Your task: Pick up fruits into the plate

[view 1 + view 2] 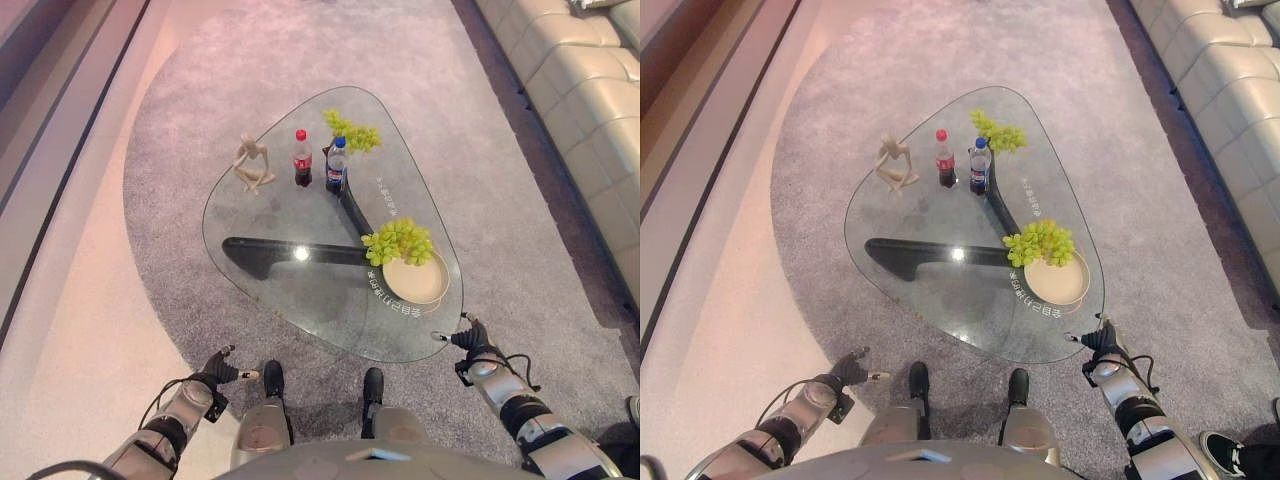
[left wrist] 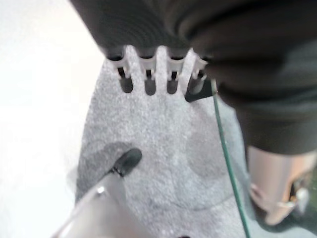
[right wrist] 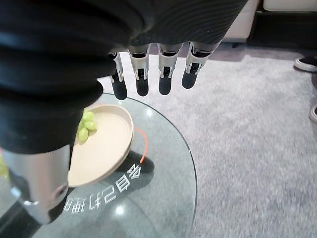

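Note:
A cream plate (image 1: pixel 418 281) sits near the right front edge of the glass table (image 1: pixel 290 290), with a bunch of green grapes (image 1: pixel 399 241) resting on its far rim. A second bunch of green grapes (image 1: pixel 352 133) lies at the table's far end. My right hand (image 1: pixel 470 336) hovers just off the front right edge of the table, close to the plate (image 3: pixel 101 148), fingers (image 3: pixel 166 82) straight and holding nothing. Low at the front left, beside the table, my left hand (image 1: pixel 222 370) hangs with straight fingers (image 2: pixel 148 82) over the carpet.
A cola bottle (image 1: pixel 302 158), a blue-labelled Pepsi bottle (image 1: pixel 336 165) and a small beige figurine (image 1: pixel 252 165) stand on the far half of the table. A cream sofa (image 1: pixel 585 110) runs along the right. Someone's shoe (image 3: pixel 306 63) shows on the grey carpet.

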You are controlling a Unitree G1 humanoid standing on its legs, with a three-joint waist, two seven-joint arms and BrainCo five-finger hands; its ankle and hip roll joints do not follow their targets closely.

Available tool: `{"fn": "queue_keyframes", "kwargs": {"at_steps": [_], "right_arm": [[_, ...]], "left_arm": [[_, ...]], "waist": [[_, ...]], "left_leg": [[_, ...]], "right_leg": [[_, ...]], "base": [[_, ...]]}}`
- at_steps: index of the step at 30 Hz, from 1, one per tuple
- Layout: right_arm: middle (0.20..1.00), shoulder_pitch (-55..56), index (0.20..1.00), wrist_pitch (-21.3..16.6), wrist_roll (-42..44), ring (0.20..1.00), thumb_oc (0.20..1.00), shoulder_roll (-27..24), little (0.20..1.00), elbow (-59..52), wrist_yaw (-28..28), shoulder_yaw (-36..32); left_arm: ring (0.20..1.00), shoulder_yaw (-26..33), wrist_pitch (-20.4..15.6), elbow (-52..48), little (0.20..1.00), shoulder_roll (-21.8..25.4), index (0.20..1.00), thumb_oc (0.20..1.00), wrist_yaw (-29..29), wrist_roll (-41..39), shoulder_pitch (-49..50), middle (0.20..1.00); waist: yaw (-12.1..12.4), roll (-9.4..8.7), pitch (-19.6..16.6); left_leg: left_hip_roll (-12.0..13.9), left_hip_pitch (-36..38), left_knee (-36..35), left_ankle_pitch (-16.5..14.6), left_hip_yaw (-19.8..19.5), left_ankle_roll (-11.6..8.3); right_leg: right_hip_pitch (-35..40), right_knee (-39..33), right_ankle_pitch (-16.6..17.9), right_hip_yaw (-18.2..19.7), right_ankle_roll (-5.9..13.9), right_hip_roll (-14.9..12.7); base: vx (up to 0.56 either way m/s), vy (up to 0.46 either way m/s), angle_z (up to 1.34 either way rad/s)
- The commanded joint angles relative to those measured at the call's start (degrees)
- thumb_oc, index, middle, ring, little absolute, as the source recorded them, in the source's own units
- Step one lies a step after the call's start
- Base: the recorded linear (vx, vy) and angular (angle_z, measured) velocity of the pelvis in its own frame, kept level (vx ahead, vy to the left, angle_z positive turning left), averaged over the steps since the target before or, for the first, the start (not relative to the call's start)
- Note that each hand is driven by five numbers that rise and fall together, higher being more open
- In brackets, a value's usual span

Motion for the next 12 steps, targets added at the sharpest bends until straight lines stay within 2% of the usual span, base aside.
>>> {"fn": "queue_keyframes", "kwargs": {"at_steps": [1, 3, 7, 12], "right_arm": [[1.000, -0.95, 1.000, -5.53, 9.68, 1.000, 1.000, 1.59, 1.000, 1.34, 8.37, -0.61], [1.000, 0.69, 1.000, -6.43, 16.33, 1.000, 1.000, 3.77, 1.000, 4.03, 14.73, -1.93], [1.000, 3.70, 1.000, -6.66, 24.02, 1.000, 1.000, 7.74, 1.000, 13.57, 23.11, -6.94], [1.000, 5.76, 1.000, -4.82, 20.96, 1.000, 1.000, 9.43, 1.000, 17.77, 23.03, -8.80]], "left_arm": [[1.000, 2.42, -0.64, 4.85, 1.000, -2.00, 1.000, 1.000, -2.62, -4.22, -2.42, 1.000], [1.000, 4.00, -0.16, 6.06, 1.000, -3.11, 1.000, 1.000, -5.14, -7.97, -1.30, 1.000], [1.000, 8.87, 0.66, 10.35, 1.000, -6.02, 1.000, 1.000, -8.23, -13.51, 1.45, 1.000], [1.000, 12.69, 2.52, 12.71, 1.000, -8.09, 1.000, 1.000, -8.06, -16.84, 3.61, 1.000]], "waist": [[1.28, 0.22, 0.93], [1.27, 0.35, -0.05], [1.18, 0.84, -2.27], [0.89, 1.29, -3.46]], "left_leg": [[-1.93, 4.93, 2.41, -12.07, -0.06, 1.97], [-1.97, 5.68, 2.22, -12.11, -0.07, 1.92], [-2.04, 7.87, 1.47, -12.49, 0.17, 1.95], [-2.13, 9.33, 0.98, -12.84, 0.51, 1.95]], "right_leg": [[1.44, 5.21, -6.85, -1.53, 0.66, -1.26], [2.25, 5.01, -6.97, -1.70, 0.57, -1.30], [4.44, 4.38, -7.37, -2.19, 0.40, -1.32], [6.13, 3.48, -7.50, -2.35, 0.31, -1.37]], "base": [[0.07, 0.016, -0.01], [0.09, 0.019, 0.00], [0.13, 0.025, 0.02], [0.08, 0.029, 0.00]]}}
